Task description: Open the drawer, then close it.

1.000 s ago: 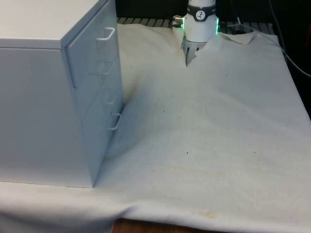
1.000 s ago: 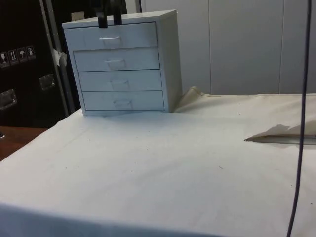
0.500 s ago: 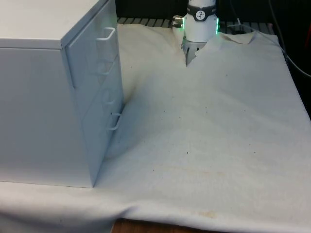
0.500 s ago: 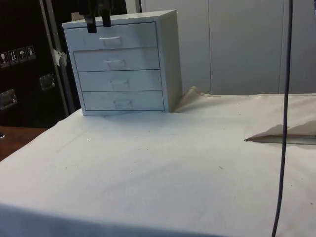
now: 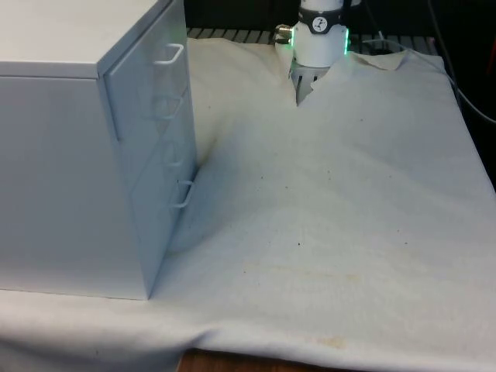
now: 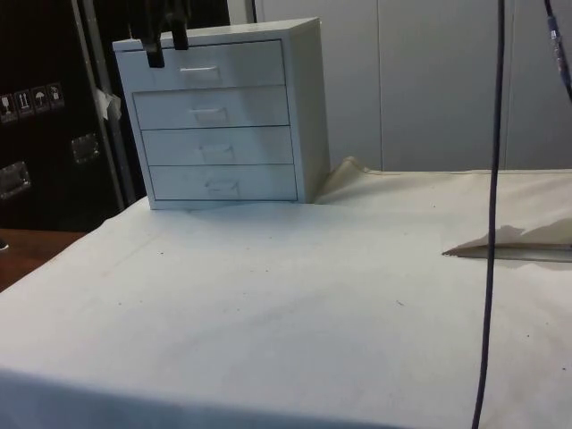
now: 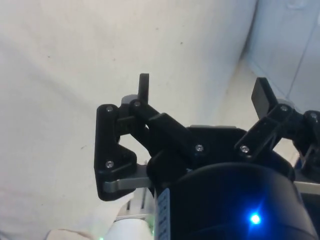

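A white chest of drawers stands at the far end of the table in the side view, and its several drawers all sit flush. The top drawer has a small wire handle. My gripper hangs open high up, level with the chest's top edge and a little to the side view's left of that handle. In the wrist view the gripper holds nothing between its black fingers, with the chest just beyond them. In the front view the chest turns its side to the camera, handles sticking out.
White cloth covers the table, with a raised fold at the side view's right. A black cable hangs down in front of the side camera. The robot's base stands at the far end.
The gripper has drifted towards the side view's left, from above the top handle to left of it. The hanging cable also moved left. The drawers stayed shut.
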